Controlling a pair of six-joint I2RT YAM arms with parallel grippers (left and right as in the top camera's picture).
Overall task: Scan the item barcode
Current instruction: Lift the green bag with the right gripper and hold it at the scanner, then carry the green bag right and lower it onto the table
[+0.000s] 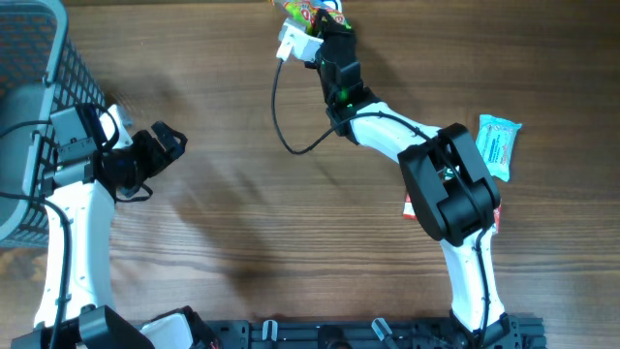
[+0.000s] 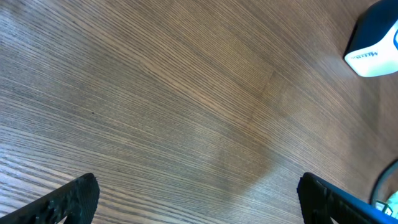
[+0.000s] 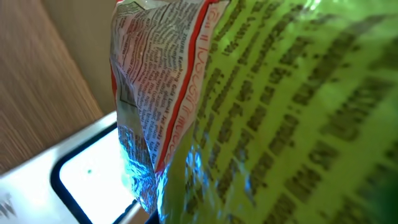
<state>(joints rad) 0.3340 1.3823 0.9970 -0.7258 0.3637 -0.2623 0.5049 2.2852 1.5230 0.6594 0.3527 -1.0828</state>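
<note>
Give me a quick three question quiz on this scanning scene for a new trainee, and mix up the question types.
1. Multiple choice: what is the right hand holding? A, a snack packet. B, a bottle. C, nothing.
2. True or false: the left hand is shut.
3. Fill in the blank: the snack packet hangs close to the white ___.

Key:
1. A.
2. False: its fingers stand wide apart over bare table.
3. Scanner.
</note>
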